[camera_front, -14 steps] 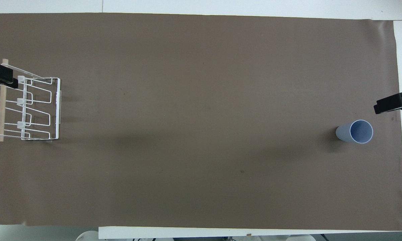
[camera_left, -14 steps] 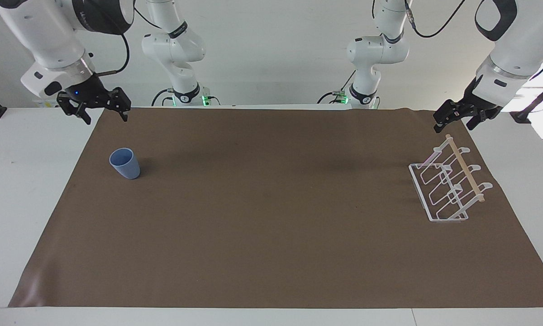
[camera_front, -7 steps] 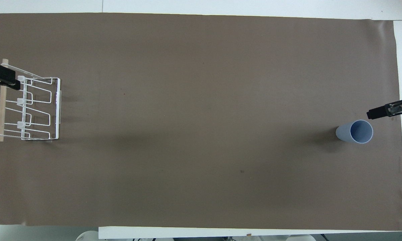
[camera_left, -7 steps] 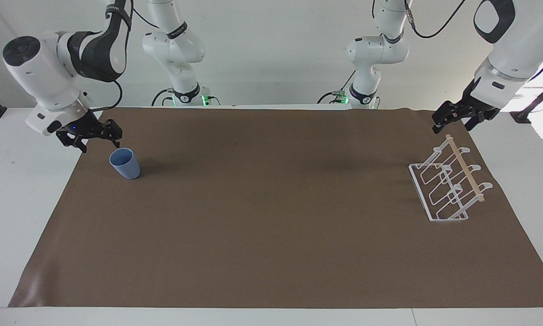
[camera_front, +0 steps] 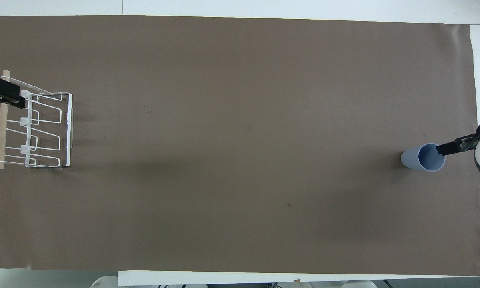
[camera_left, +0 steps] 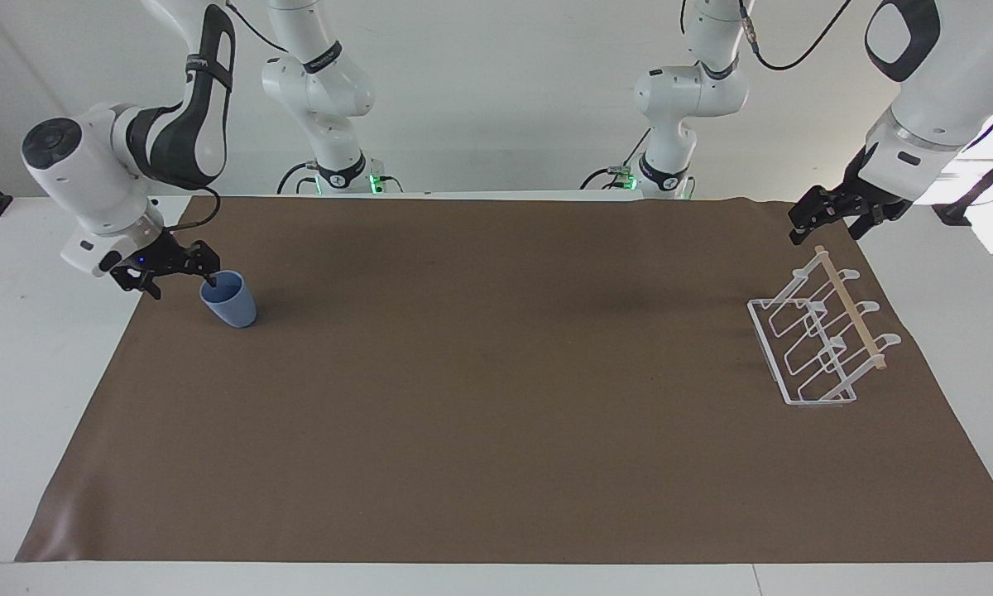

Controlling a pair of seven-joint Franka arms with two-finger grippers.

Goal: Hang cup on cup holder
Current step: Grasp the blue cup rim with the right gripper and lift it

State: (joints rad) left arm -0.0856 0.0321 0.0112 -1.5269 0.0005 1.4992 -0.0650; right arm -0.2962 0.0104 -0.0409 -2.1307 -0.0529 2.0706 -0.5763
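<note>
Blue cup (camera_left: 229,300) upright, left of frame in facing view, not yet gripped; right jaws (camera_left: 175,263) wide open at its rim. Rack (camera_left: 819,339) at right is bare, left jaws (camera_left: 827,218) open, empty, waiting above it. Grab, carry, hang all left

In the overhead view the left end effector (camera_front: 2,92) is cut by the frame edge at nine o'clock, and it hides part of the cup holder (camera_front: 44,128). At three o'clock the right end effector (camera_front: 450,149) shows one finger only, covering part of the cup (camera_front: 422,158) rim.
</note>
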